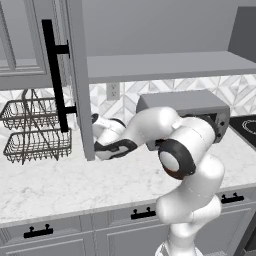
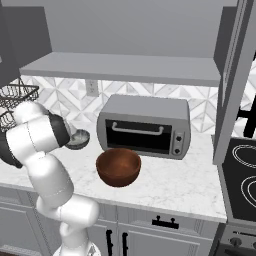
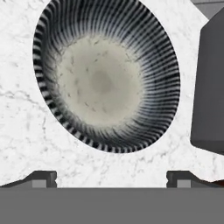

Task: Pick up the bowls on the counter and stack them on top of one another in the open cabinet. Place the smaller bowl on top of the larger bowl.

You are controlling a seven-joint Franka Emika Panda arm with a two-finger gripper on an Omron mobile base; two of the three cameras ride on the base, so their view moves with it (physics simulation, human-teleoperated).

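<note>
The counter (image 2: 185,187) is white with thin grey lines. The brown bowl (image 2: 118,167) sits on it near the front. The toaster oven (image 2: 145,125) stands just behind that bowl. The small bowl (image 3: 106,75) sits on the counter, left of the oven.

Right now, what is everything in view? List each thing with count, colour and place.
smaller bowl: 1, grey, pale speckled inside, on counter left of toaster oven
larger bowl: 1, reddish-brown, on counter before toaster oven
toaster oven: 1, grey, on counter by wall
counter: 1, white marble
open cabinet: 1, grey, shelf bare, above counter
wire baskets: 2, dark, far left
stove: 1, black, right
gripper: 1, dark tips, apart, above smaller bowl
</note>
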